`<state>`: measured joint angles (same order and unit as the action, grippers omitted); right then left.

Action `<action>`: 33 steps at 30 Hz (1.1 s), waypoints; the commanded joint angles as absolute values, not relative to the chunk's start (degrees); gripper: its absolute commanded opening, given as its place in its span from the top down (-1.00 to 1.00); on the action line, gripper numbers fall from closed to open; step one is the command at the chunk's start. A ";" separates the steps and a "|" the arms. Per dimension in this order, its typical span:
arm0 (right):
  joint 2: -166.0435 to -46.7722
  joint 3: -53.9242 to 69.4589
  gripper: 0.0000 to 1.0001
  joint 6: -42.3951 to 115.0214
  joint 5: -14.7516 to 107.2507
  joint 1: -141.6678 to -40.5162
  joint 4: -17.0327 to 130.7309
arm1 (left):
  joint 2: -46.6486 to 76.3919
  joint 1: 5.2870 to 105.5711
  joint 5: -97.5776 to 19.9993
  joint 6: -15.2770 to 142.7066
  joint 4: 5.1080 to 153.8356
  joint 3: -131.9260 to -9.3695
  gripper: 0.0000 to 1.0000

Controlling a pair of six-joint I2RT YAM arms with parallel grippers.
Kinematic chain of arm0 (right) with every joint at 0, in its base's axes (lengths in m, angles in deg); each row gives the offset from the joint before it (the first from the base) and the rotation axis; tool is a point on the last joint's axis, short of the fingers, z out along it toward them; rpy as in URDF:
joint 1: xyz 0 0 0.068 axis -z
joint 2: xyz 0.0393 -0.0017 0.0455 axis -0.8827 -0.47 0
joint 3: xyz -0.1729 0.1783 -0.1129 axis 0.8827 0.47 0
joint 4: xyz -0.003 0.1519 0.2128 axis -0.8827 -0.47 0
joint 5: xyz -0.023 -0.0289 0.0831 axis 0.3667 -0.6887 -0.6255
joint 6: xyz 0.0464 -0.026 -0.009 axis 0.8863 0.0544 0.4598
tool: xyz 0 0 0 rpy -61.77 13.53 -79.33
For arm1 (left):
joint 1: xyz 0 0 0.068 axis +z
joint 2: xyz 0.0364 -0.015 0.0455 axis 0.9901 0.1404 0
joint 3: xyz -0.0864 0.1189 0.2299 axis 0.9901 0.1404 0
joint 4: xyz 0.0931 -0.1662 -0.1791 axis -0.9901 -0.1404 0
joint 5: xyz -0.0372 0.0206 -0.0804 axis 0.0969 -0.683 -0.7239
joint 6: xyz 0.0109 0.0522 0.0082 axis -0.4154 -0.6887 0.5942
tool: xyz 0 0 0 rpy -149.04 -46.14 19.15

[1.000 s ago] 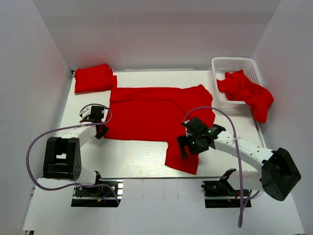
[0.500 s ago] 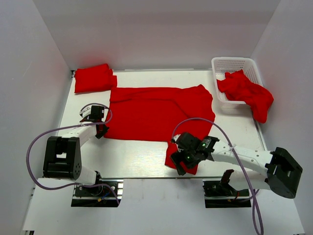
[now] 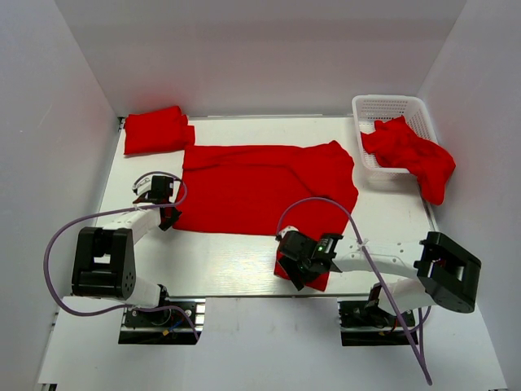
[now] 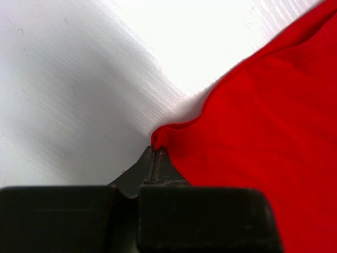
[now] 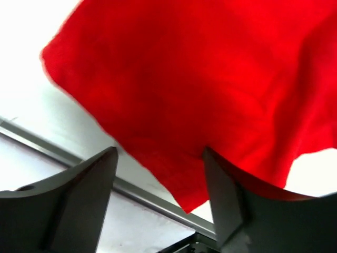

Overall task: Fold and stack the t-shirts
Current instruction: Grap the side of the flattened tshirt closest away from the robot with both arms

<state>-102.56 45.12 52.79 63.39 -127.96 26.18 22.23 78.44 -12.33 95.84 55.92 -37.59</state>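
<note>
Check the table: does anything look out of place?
Yes: crumpled t-shirts spill over the right rim of the white basket, hanging outside it. The spread t-shirt also lies uneven, one flap trailing to the near edge.

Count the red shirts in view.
3. A folded shirt lies at the far left corner, a spread shirt lies in the middle, and a crumpled shirt spills over the basket. That heap may hide more.

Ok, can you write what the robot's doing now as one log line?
left gripper: shut on spread t-shirt corner | right gripper: open over that shirt's near edge | folded t-shirt: back left | basket: back right
</note>
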 commanded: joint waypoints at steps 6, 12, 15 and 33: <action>-108.29 45.79 0.41 62.80 73.13 -131.22 23.17 | 20.77 78.68 -12.07 95.38 52.85 -35.22 1.00; -107.42 44.29 1.00 61.15 74.28 -132.28 23.17 | 20.24 78.68 -15.05 94.76 53.37 -35.22 1.00; -105.23 42.98 1.00 61.23 76.47 -132.02 22.81 | 19.71 78.68 -16.20 94.76 53.37 -36.27 1.00; -104.25 34.28 1.00 53.68 86.77 -117.34 35.91 | 23.66 78.68 -22.79 95.29 52.93 -47.16 1.00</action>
<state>-104.18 37.38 57.18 85.59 -119.07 30.77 22.77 78.46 -20.77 95.07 53.38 -43.93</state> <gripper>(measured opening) 0.019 0.009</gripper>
